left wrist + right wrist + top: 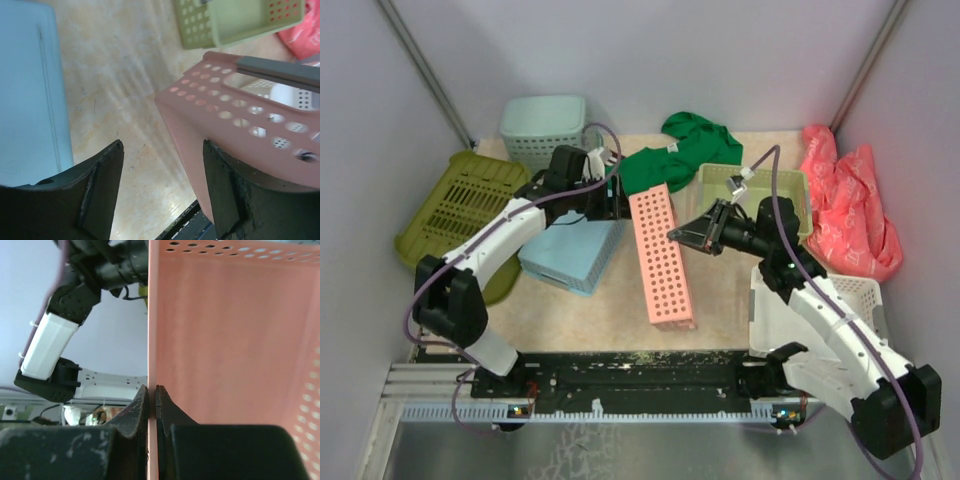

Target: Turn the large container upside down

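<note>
An olive-green slotted basket lies tilted at the far left by the wall, part of it behind the left arm; neither gripper touches it. My left gripper (pixel 616 200) (pixel 162 145) hangs open over the table, its right finger against the far end of the large container, a pink perforated tray (pixel 662 258) (pixel 240 125), with nothing between the fingers. My right gripper (pixel 682 236) (pixel 151 388) is shut on the thin wall of that pink tray (pixel 230 340), which stands on its long edge in the middle of the table.
A light blue container (pixel 570 255) (pixel 30 100) lies under the left arm. At the back are a teal basket (pixel 545 130), a green cloth (pixel 685 150) and a small pale green basket (pixel 760 195) (pixel 235 20). A red bag (pixel 850 210) and a white basket (pixel 820 310) are on the right.
</note>
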